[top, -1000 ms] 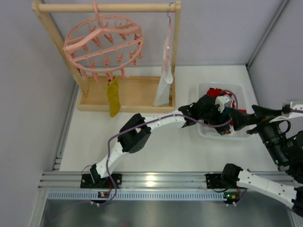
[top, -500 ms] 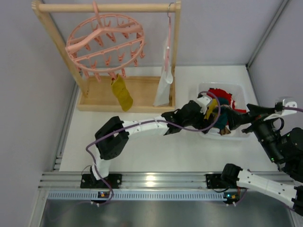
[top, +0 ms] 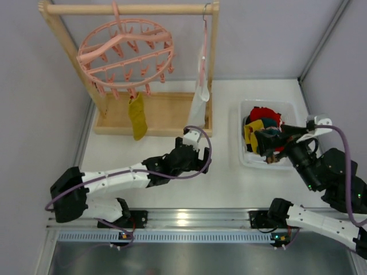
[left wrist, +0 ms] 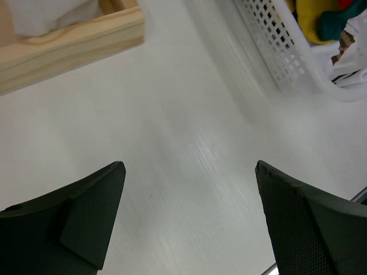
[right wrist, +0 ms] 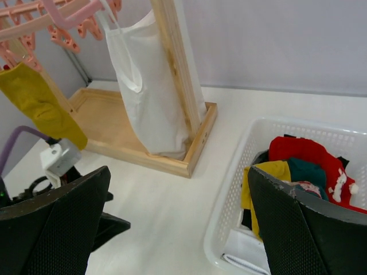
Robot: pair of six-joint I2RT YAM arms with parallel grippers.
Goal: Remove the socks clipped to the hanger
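One mustard yellow sock (top: 137, 117) hangs by its top from a peg on the near rim of the large round pink plastic hanger with many clip pegs (top: 126, 54). The hanger hangs by its hook from the top bar of the wooden rack (top: 155, 117).

My right wrist view cuts the ring off at its upper left corner. There I see only a few pegs and the sock below them, and the peg gripping it sits at the frame's edge and is hard to make out.

The other fabric socks (right wrist: 304, 157), red, yellow and dark teal, lie heaped in the white perforated plastic basket (right wrist: 229, 189) on the table (top: 223, 186), well apart from the ring. They are tangled, and from above my right arm covers part of the heap, so I cannot count them.

My right pincer (right wrist: 178, 180) hovers over the basket, fingers spread wide, holding nothing. My left pincer (left wrist: 189, 169) is over bare table between the rack's base and the basket, its jaws also parted and empty. Its view is blurred and catches only a corner of each.

A white cloth (right wrist: 146, 97) on a slim pink hanger (top: 204, 40) hangs beside the rack's right post
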